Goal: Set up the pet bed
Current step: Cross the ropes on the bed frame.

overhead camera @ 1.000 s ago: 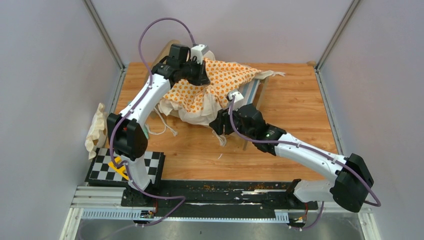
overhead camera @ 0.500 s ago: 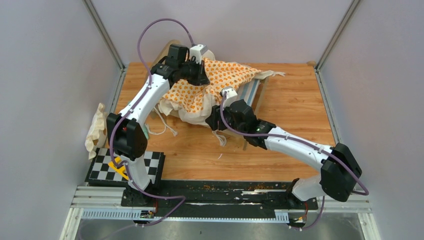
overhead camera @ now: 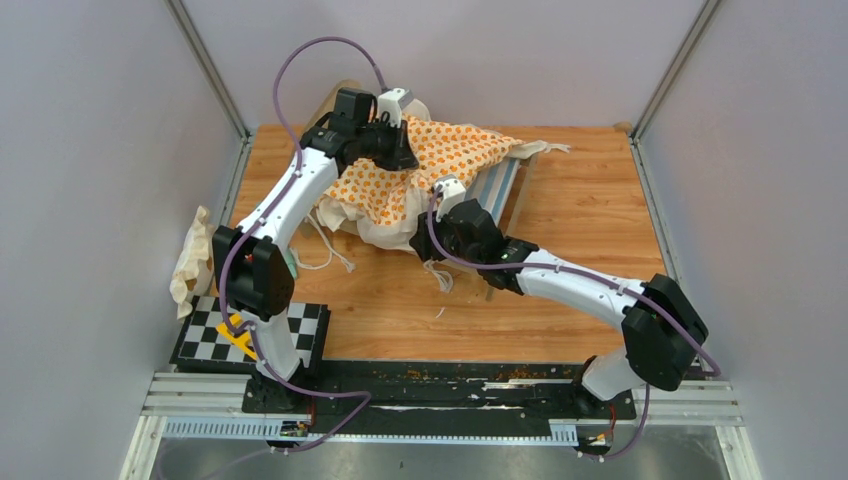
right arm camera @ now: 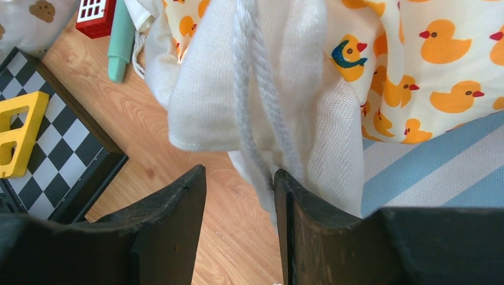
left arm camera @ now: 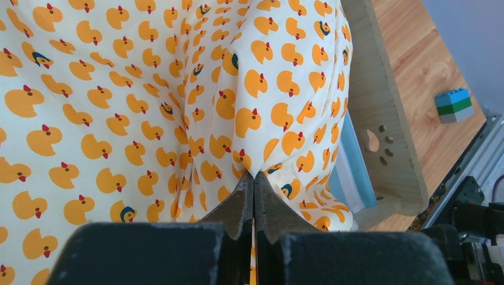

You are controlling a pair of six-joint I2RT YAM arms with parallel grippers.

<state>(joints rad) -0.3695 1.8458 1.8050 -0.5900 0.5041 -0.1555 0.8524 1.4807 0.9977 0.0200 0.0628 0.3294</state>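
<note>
The pet bed (overhead camera: 500,182) stands at the table's back centre, its blue-white striped base (right arm camera: 434,172) and a wooden end board (left arm camera: 380,119) showing. Draped over the bed is the duck-print orange cushion (overhead camera: 440,160), bunched up. My left gripper (overhead camera: 398,152) is shut on a fold of the cushion's print fabric (left arm camera: 254,178) and holds it raised. My right gripper (overhead camera: 422,243) is open at the cushion's hanging cream edge (right arm camera: 261,119). The cream edge and its ties brush the inner face of the right finger (right arm camera: 297,202); bare table shows through the gap.
A small white pillow (overhead camera: 192,262) with brown prints lies off the table's left edge. A checkerboard (overhead camera: 215,335) with a yellow piece (right arm camera: 18,130) sits front left. A red item (right arm camera: 98,12), a teal stick (right arm camera: 122,41) and a green-blue block (left arm camera: 454,105) lie near the bed.
My right arm has swung left and forward, bringing its gripper up to the cushion's cream edge, with its jaws a little narrower. The left gripper has held still.
</note>
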